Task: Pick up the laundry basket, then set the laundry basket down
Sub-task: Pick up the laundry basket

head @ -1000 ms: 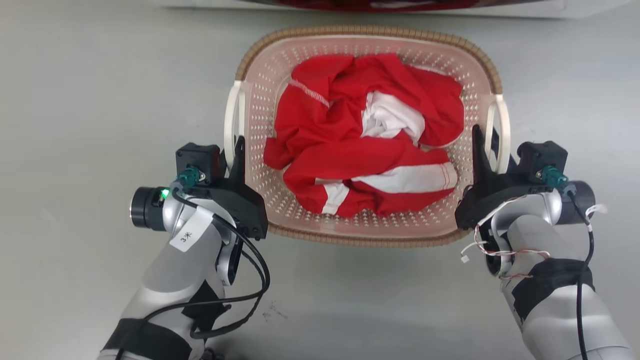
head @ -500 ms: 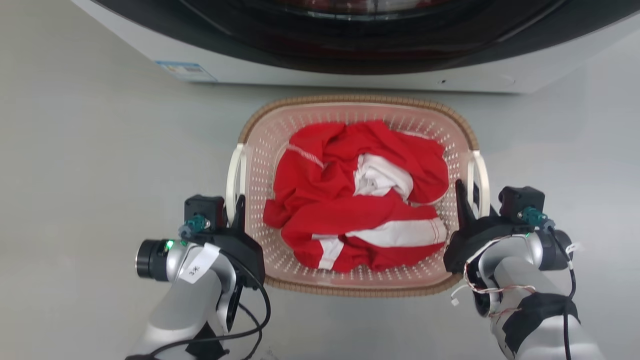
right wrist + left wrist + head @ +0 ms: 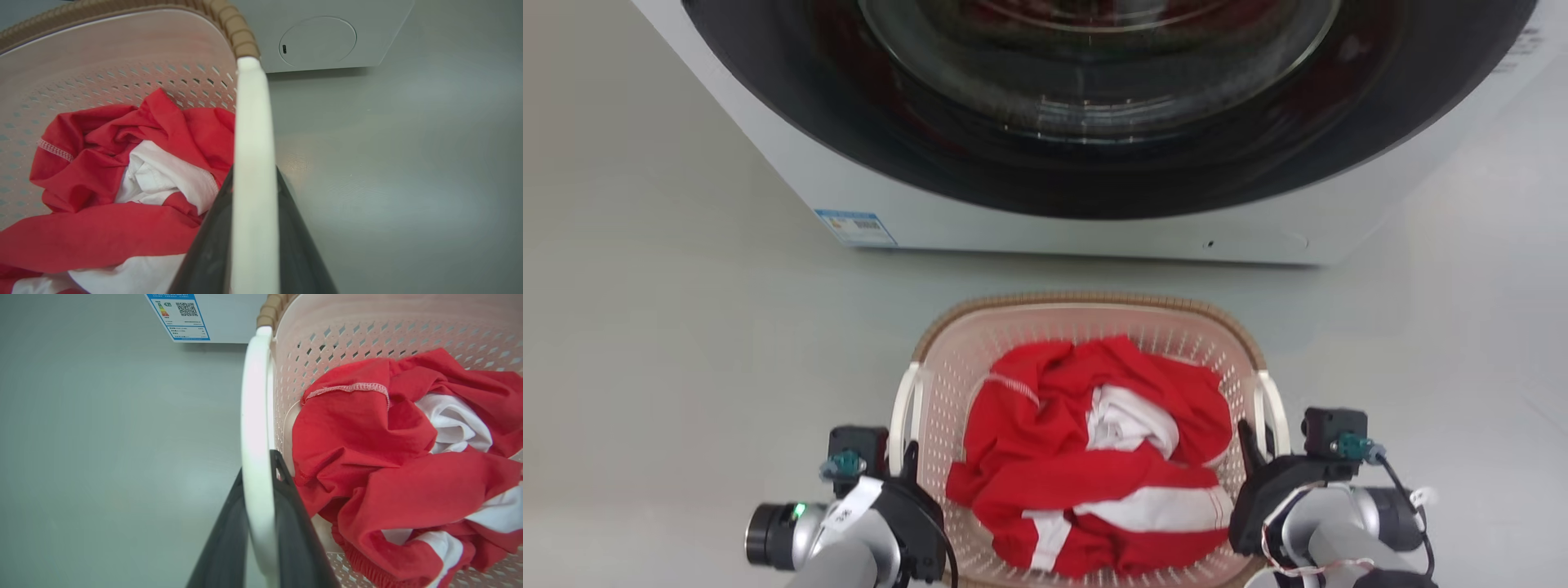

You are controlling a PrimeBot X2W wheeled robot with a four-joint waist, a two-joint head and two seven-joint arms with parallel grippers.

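The view from the robot's head has swung up over the last second: a second ago the washer (image 3: 1045,220) was barely a sliver at the top, and now its dark door and white front take up the upper half. That is the camera moving. The laundry basket (image 3: 1086,314) has kept its place between the two hands throughout. I take it the robot is straightening at the waist with the load, so the pick-up looks under way, though I cannot tell whether the basket's base has left the floor (image 3: 670,343).

The left hand (image 3: 908,457) is pinching the left handle (image 3: 255,416), a dark finger pressed on each side of it. The right hand (image 3: 1254,445) clamps the right handle (image 3: 251,134) the same way. Both grip the handle ends farthest from the washer.

The basket, with red and white clothes (image 3: 1086,457) heaped inside, is in front of the washer, with its far rim near the washer's base but apart from it. The washer blocks any move forward. To either side of it, and back away from it, there is bare floor for setting down.
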